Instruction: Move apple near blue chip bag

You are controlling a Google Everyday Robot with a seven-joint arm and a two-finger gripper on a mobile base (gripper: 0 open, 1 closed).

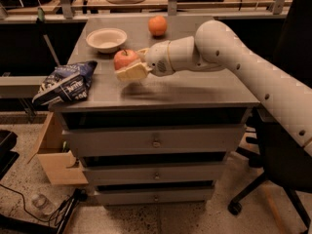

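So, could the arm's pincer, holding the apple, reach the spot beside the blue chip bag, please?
Probably yes. The pincer, shut on the apple, hangs close to the blue chip bag, with only bare tabletop between them; the bowl sits behind that path.

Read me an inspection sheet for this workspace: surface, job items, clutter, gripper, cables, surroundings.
Surface: grey cabinet top.
Job's things: apple held above the top, apart from the bag; bag at the front-left corner, overhanging the edge.
Clutter: bowl and orange at the back.
Gripper: shut on the apple, over the top's left half.
Cables: black cable on floor, lower left.
Surroundings: cardboard box left of cabinet; chair at right.
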